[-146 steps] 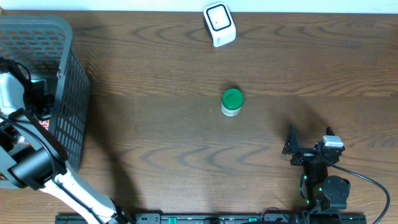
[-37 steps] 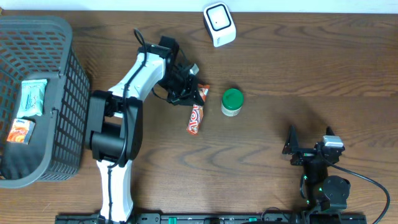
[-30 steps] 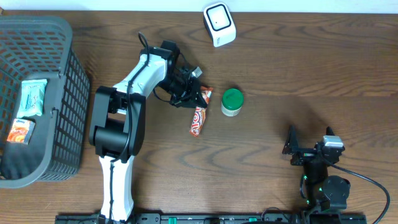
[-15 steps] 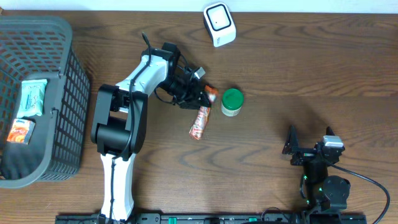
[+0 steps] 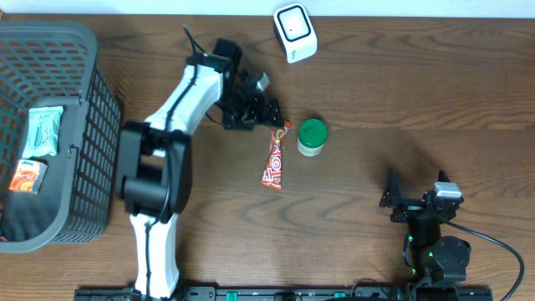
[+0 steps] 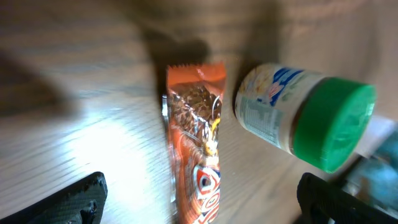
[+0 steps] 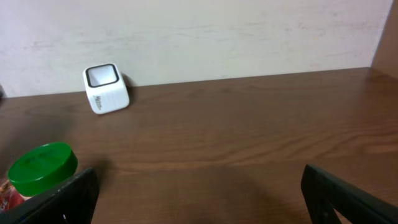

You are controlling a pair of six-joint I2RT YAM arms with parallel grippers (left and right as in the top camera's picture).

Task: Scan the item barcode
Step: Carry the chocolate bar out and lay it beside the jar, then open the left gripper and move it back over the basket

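Observation:
An orange snack bar [image 5: 274,156] lies flat on the wooden table, just left of a green-lidded jar [image 5: 312,137]. The white scanner [image 5: 295,32] stands at the far edge. My left gripper [image 5: 266,114] hovers just above the bar's far end, open and empty. The left wrist view shows the bar [image 6: 196,149] between the spread fingers [image 6: 68,202], touching neither, with the jar [image 6: 305,118] beside it. My right gripper [image 5: 415,186] rests open and empty near the front right. Its view takes in the scanner [image 7: 106,87] and the jar's lid [image 7: 42,167].
A grey mesh basket [image 5: 88,117] fills the left side of the table. It holds a pale packet [image 5: 42,132] and a small orange packet [image 5: 27,176].
My left gripper has opened and let go of the snack bar. The bar now lies on the table beside the jar. The gripper has pulled back slightly toward the far side.

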